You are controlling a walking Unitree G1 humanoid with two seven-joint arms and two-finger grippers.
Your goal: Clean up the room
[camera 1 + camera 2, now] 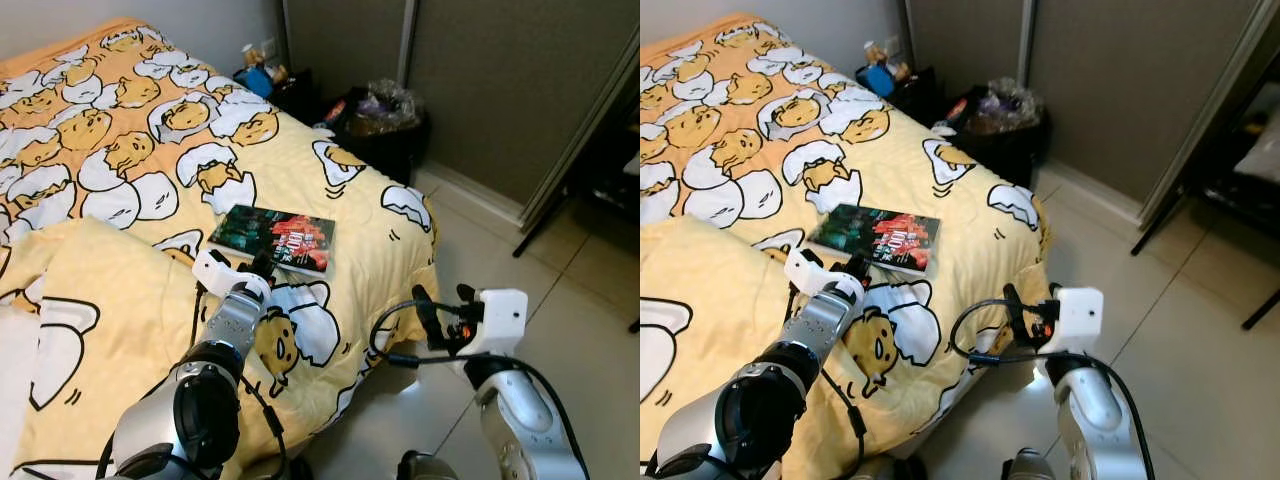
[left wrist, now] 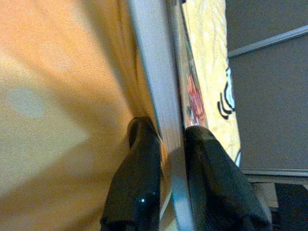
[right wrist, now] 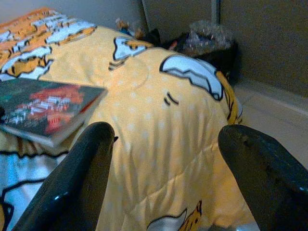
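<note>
A paperback book (image 1: 275,238) with a dark green and red cover lies flat on the yellow egg-print bedspread (image 1: 120,130), near the bed's foot corner. My left gripper (image 1: 262,268) is at the book's near edge. In the left wrist view its two black fingers (image 2: 144,159) sit one on each side of the book's page edge (image 2: 154,77), shut on it. My right gripper (image 1: 442,300) hangs open beside the bed corner, above the tiled floor. In the right wrist view, the book (image 3: 45,108) lies ahead of it and off to one side.
A black bin (image 1: 385,125) stuffed with a plastic bag stands on the floor past the bed corner, with small toys (image 1: 258,75) beside it. Grey wardrobe doors (image 1: 500,80) run behind. Black furniture legs (image 1: 545,215) stand at the right. Pale tiled floor (image 1: 580,290) lies to my right.
</note>
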